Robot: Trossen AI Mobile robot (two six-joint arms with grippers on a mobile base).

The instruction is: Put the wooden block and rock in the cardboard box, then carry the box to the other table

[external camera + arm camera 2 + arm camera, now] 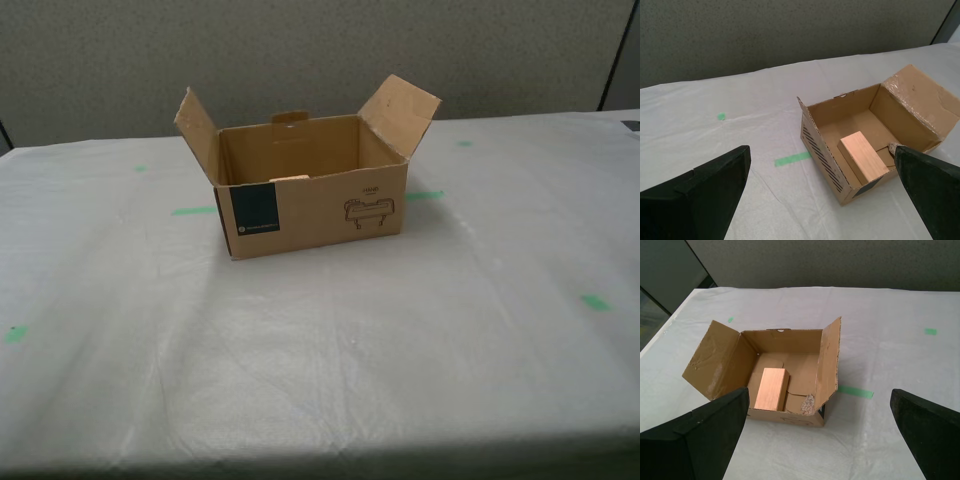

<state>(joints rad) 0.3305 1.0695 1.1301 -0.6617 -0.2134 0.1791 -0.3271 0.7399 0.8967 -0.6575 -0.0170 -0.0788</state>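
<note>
The cardboard box [320,215] stands open on the other table [400,330], side flaps spread, navy label and line drawing on its front. Inside lies the wooden block [771,389], flat on the box floor; only its top edge shows in the exterior view [290,179]. The rock [808,403] rests in a corner of the box next to the block. My first gripper [818,392] is open and hangs above and apart from the box [782,337]. My second gripper [821,152] is open too, off the box [820,150], with the block [862,157] visible past its fingers. Neither arm shows in the exterior view.
Green tape marks [193,210] [595,301] dot the wrinkled sheet. A grey partition wall [320,50] stands behind the table. The table's front edge runs along the bottom of the exterior view. Bare sheet surrounds the box.
</note>
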